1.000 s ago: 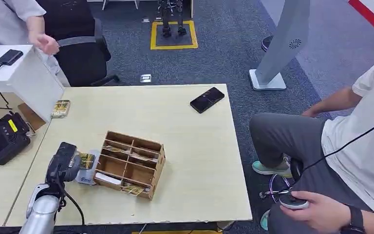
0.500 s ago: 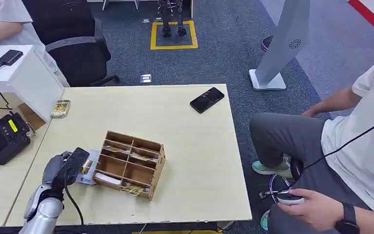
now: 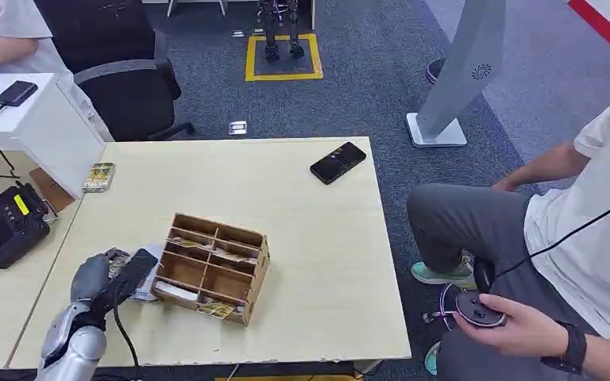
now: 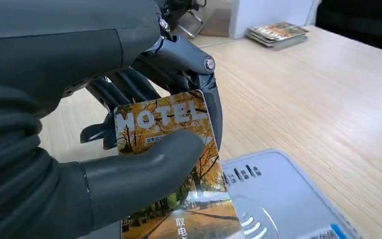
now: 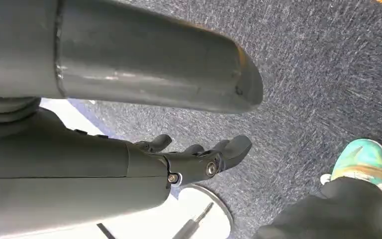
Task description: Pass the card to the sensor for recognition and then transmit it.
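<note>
My left hand (image 3: 105, 279) is at the table's near left corner, just left of the wooden organiser. It pinches a HOTEL card (image 4: 151, 121) with an autumn-tree picture between thumb (image 4: 144, 167) and fingers. The card's lower end hangs over the grey card sensor (image 4: 283, 199), very close to it; I cannot tell whether they touch. From the head, the sensor (image 3: 143, 294) is mostly hidden behind the hand. My right hand (image 5: 199, 157) hangs over the carpet with fingers loosely spread, holding nothing.
A wooden organiser (image 3: 214, 266) with cards in its slots stands right of the sensor. A black phone (image 3: 337, 162) lies at the far edge, a card stack (image 3: 99, 176) at far left. A black device (image 3: 4, 226) and white box (image 3: 44, 131) sit left. One person sits right, another far left.
My left hand has turned and dropped slightly toward the near edge over the sensor, so the card is now partly hidden under it from the head. The person at far left drew their hand back.
</note>
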You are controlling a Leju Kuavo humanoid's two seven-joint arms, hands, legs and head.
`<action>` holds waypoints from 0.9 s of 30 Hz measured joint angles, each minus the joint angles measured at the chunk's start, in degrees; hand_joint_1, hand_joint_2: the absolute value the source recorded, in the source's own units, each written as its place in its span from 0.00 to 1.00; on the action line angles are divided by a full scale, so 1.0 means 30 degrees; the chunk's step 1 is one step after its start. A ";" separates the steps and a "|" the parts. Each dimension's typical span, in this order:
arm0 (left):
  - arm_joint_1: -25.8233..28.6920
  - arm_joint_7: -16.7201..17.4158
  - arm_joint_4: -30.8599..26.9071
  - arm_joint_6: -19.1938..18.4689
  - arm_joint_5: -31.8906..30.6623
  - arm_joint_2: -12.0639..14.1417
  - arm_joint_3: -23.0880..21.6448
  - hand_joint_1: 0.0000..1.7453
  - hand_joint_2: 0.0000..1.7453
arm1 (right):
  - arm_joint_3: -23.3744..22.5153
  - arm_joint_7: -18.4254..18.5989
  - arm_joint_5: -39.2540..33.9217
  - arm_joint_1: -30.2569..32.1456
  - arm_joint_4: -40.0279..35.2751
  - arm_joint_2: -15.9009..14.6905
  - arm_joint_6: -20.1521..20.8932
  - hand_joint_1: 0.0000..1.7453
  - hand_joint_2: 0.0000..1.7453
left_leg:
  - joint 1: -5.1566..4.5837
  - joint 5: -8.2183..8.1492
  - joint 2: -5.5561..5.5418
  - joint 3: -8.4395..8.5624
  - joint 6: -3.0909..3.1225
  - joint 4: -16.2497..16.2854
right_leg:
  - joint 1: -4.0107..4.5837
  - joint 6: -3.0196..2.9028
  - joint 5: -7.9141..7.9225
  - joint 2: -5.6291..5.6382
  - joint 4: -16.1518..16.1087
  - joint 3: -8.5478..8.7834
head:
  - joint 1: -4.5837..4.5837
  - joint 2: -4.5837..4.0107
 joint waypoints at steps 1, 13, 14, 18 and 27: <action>0.0046 0.0022 -0.0007 0.0124 -0.0284 -0.0072 0.0000 1.00 1.00 | 0.0000 -0.0029 -0.0007 -0.0002 0.0000 0.0000 0.0000 0.00 0.00 | -0.0002 0.0000 0.0000 0.0001 0.0000 0.0000 | -0.0001 0.0000 0.0000 0.0000 0.0000 0.0002 | 0.0000 0.0000; 0.0301 -0.0742 -0.0459 -0.1457 0.2157 -0.0859 0.0182 1.00 1.00 | 0.0007 -0.0109 0.0000 0.0000 0.0000 0.0000 0.0022 0.00 0.00 | 0.0000 0.0017 -0.0063 0.0022 0.0022 0.0000 | -0.0002 0.0007 -0.0006 -0.0088 -0.0001 0.0056 | 0.0007 0.0000; 0.0318 -0.0851 -0.0474 -0.1564 0.2429 -0.0903 0.0197 1.00 1.00 | 0.0007 -0.0109 0.0000 -0.0001 0.0000 0.0000 0.0022 0.00 0.00 | 0.0000 0.0017 -0.0065 0.0023 0.0022 0.0000 | -0.0006 0.0007 -0.0006 -0.0092 -0.0001 0.0059 | 0.0000 0.0000; 0.0531 -0.2850 -0.0984 -0.2813 0.9261 -0.1290 0.1087 1.00 1.00 | 0.0080 -0.0138 0.0000 0.0010 0.0007 0.0000 -0.0087 0.00 0.00 | 0.0001 0.0019 -0.0053 0.0018 0.0022 0.0002 | -0.0007 0.0008 -0.0004 -0.0079 0.0000 0.0047 | 0.0000 0.0000; -0.1689 -0.5238 -0.2426 -0.0198 1.6765 -0.1311 0.3169 1.00 1.00 | 0.0474 -0.0095 0.0000 -0.0070 0.0007 0.0000 -0.0350 0.00 0.00 | 0.0005 0.0037 -0.0061 0.0002 0.0019 0.0009 | 0.0006 -0.0001 0.0005 -0.0089 0.0012 0.0027 | 0.0000 0.0000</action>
